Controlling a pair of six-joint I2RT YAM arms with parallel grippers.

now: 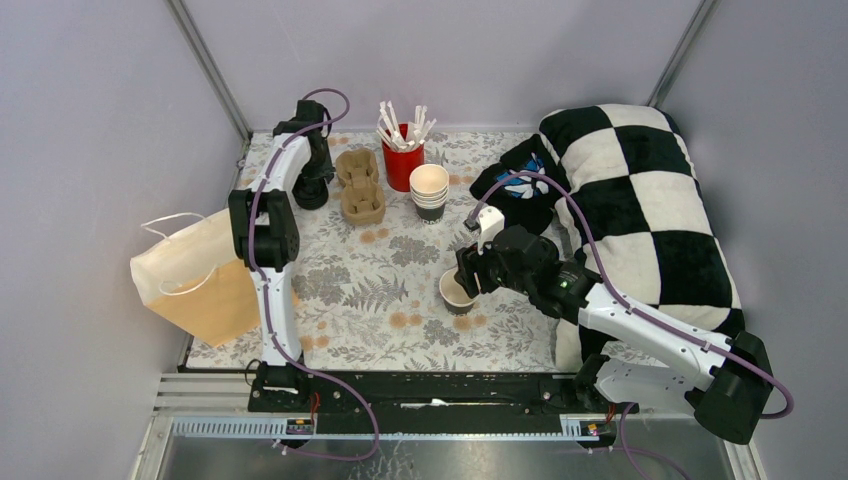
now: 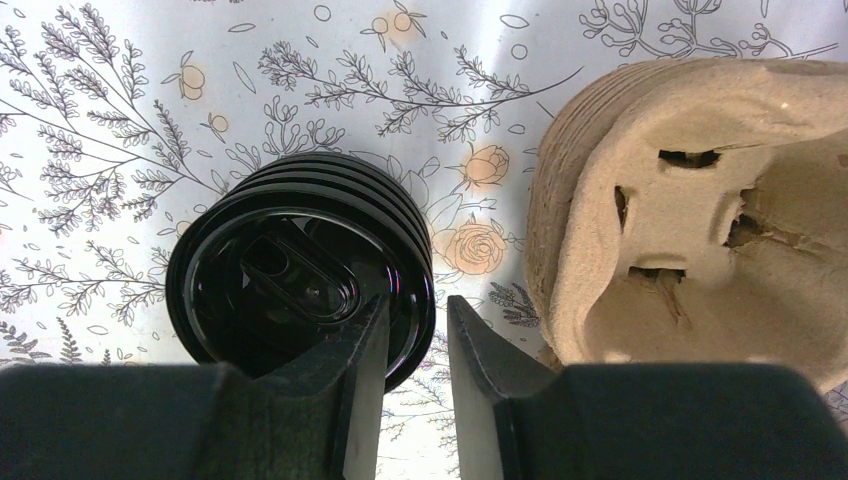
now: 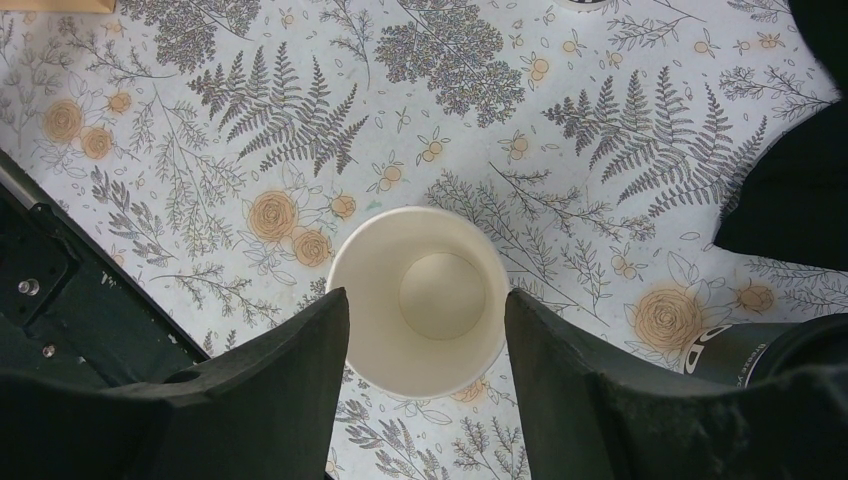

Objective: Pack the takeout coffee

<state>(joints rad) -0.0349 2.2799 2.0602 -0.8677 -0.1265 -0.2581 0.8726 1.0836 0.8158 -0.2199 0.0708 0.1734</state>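
The left arm (image 1: 270, 240) stands up from its base at the near edge, bends at a high elbow and reaches away to the far left corner of the bench. Its wrist is turned down there, so the left gripper (image 1: 312, 188) points at the bench top. Its fingers (image 2: 350, 370) stand only a narrow slit apart; whether they pinch anything I cannot tell.

The right arm (image 1: 640, 325) lies low from the near right corner, stretched leftwards to the middle of the bench. The right gripper (image 1: 468, 280) points down and to the left. Its fingers (image 3: 290, 370) are spread wide; whether they press on what stands between them I cannot tell.
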